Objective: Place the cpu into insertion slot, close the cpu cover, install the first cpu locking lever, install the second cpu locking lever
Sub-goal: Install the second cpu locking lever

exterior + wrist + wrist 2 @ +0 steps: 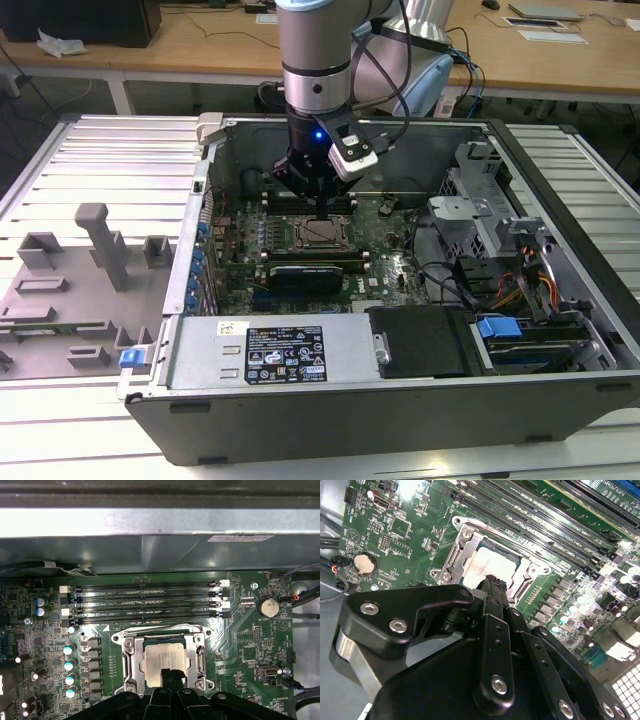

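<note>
- One robot arm [315, 60] reaches down into an open computer case [400, 400] that lies on its side on a ribbed metal desk [100, 160]; it is mine, and I am watching it through three cameras, one at a distance and two on the hand.
- In the exterior view the hand [319, 210] hangs just above the middle of the green motherboard [385, 235], directly over the socket area.
- The cpu [165, 661], a shiny silver-grey square, sits flat inside the insertion slot [131, 660] in the first wrist view; it also shows in the second wrist view, pale and bright under glare.
- The cpu cover [457, 562], a thin silvery frame with a cut-out centre, lies down flat around the chip, so the chip's top shows through its opening.
- The hand's dark fingertips [172, 676] are pressed together and hover just above the chip; they grasp nothing that I can see.
- I cannot tell whether either locking lever is latched.
- Four long black memory slots [150, 600] run side by side just beyond the socket, at 12 o'clock from it in the exterior view.
- A round coin battery [268, 607] sits on the board, well apart from the socket.
- At 6 o'clock from the socket in the exterior view lies a grey power supply [270, 350] with a label.
- Grey moulded holders [95, 250] stand on the desk at 9 o'clock from the case.
</note>
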